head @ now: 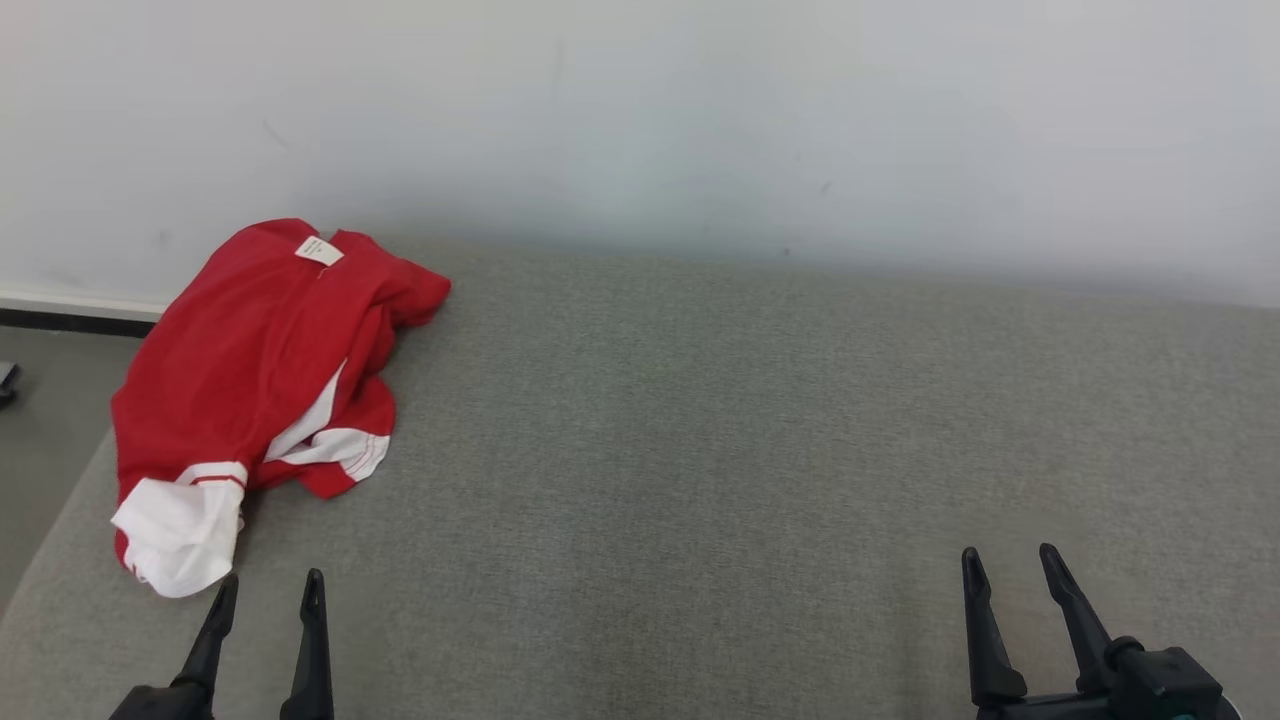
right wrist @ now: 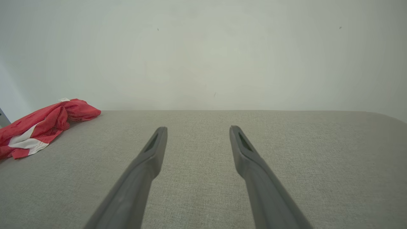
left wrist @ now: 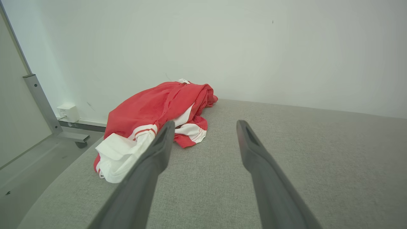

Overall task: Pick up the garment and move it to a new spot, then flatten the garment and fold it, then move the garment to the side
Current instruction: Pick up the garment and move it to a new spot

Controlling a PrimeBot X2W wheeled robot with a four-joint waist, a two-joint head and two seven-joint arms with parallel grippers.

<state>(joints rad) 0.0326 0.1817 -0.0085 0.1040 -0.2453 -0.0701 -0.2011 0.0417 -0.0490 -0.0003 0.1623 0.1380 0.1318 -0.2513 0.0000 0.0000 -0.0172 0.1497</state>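
Note:
A crumpled red garment (head: 250, 360) with white panels and a white label lies in a heap at the far left of the grey fabric surface (head: 700, 450), its white end hanging near the left edge. In the left wrist view the garment (left wrist: 152, 111) sits just ahead and left of the fingers; in the right wrist view the garment (right wrist: 35, 127) is far to the left. My left gripper (head: 270, 585) stands open just in front of the garment's white end, not touching it. My right gripper (head: 1010, 555) is open at the lower right, far from the garment.
A pale wall (head: 700, 120) rises directly behind the surface. To the left the surface drops off to a grey floor (head: 50, 400), where a metal frame leg on a caster (left wrist: 41, 105) and a white wall socket (left wrist: 68, 112) stand.

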